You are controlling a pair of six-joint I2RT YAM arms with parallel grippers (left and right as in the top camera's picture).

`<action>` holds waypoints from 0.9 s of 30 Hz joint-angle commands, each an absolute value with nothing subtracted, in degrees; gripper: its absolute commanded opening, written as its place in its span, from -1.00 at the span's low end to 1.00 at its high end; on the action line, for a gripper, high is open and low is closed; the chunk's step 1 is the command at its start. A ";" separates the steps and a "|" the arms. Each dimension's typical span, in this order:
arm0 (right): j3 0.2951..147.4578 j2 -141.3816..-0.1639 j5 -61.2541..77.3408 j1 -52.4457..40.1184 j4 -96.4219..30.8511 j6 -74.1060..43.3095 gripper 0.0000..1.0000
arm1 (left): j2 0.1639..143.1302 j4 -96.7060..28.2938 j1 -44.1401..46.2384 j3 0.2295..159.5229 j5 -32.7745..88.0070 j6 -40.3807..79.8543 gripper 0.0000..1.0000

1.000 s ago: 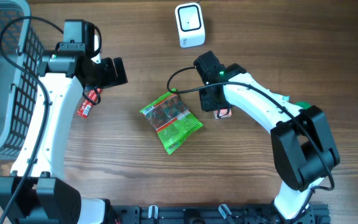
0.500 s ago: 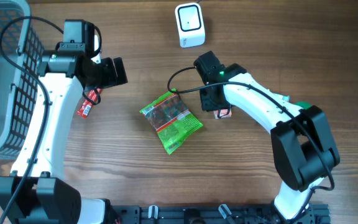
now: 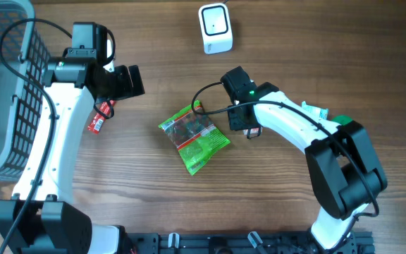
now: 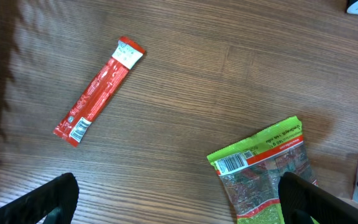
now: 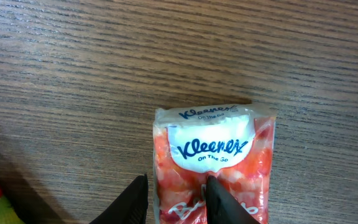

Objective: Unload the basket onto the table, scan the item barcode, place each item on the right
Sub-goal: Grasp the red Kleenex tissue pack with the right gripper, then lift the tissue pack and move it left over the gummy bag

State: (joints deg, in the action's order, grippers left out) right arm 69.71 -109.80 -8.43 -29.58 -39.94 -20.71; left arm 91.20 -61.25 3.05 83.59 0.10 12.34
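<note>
A red-and-white Kleenex tissue pack [image 5: 219,149] lies on the wooden table. My right gripper [image 5: 176,199] is part open over its left half: one finger sits at the pack's left edge, the other presses into its middle. From overhead only a sliver of the pack [image 3: 254,132] shows under the right gripper [image 3: 247,125]. The white barcode scanner [image 3: 215,28] stands at the far edge, well apart from the pack. My left gripper [image 4: 182,202] hangs open above bare wood, holding nothing; overhead shows it [image 3: 122,81] at the left.
A green snack packet [image 3: 194,137] with a barcode lies mid-table, just left of the right gripper. A red stick sachet [image 4: 98,90] lies near the left gripper. A grey wire basket [image 3: 5,92] fills the far left edge.
The right gripper has shifted slightly toward the table's front, staying on the tissue pack. The left arm has not moved.
</note>
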 commanded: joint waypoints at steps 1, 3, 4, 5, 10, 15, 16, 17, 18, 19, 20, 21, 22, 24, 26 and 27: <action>67.46 -111.37 -8.29 -29.39 -40.18 -21.02 -0.37 | 91.24 -61.12 3.09 83.59 0.56 12.47 1.00; 67.48 -111.37 -8.32 -29.39 -40.34 -20.99 -0.36 | 91.24 -61.12 3.09 83.59 0.56 12.49 1.00; 67.46 -111.37 -8.34 -29.41 -40.38 -20.97 -0.26 | 91.24 -61.12 3.09 83.59 0.56 12.47 1.00; 67.46 -111.37 -8.38 -29.41 -40.34 -20.69 -0.21 | 91.24 -61.12 3.09 83.59 0.56 12.47 1.00; 67.46 -111.37 -9.15 -29.41 -39.86 -16.60 -0.19 | 91.24 -61.12 3.09 83.59 0.56 12.49 1.00; 67.46 -111.37 -10.26 -29.78 -39.59 -16.80 -0.31 | 91.24 -61.12 3.09 83.59 0.56 12.49 1.00; 67.46 -111.37 -11.75 -30.13 -39.51 -17.17 -0.33 | 91.24 -61.12 3.09 83.59 0.56 12.47 1.00; 67.46 -111.37 -13.04 -30.46 -39.40 -17.23 -0.36 | 91.24 -61.12 3.09 83.59 0.56 12.47 1.00; 67.46 -111.37 -14.90 -30.96 -39.18 -17.21 -0.38 | 91.24 -61.12 3.09 83.59 0.56 12.49 1.00; 67.46 -111.37 -16.45 -31.48 -38.98 -17.17 -0.38 | 91.24 -61.12 3.09 83.59 0.56 12.49 1.00; 67.46 -111.37 -17.69 -32.12 -38.72 -17.12 -0.38 | 91.24 -61.12 3.09 83.59 0.56 12.47 1.00; 67.46 -111.37 -18.31 -32.64 -38.57 -17.08 -0.38 | 91.24 -61.12 3.09 83.59 0.56 12.49 1.00; 67.46 -111.37 -18.70 -33.15 -38.48 -16.91 -0.39 | 91.24 -61.12 3.09 83.59 0.56 12.49 1.00; 67.46 -111.37 -19.62 -34.28 -38.33 -16.93 -0.43 | 91.24 -61.12 3.09 83.59 0.56 12.47 1.00; 67.46 -111.37 -21.34 -35.29 -38.33 -17.06 -0.47 | 91.24 -61.12 3.09 83.59 0.56 12.47 1.00; 67.46 -111.37 -22.81 -35.81 -38.39 -17.12 -0.51 | 91.24 -61.12 3.09 83.59 0.56 12.47 1.00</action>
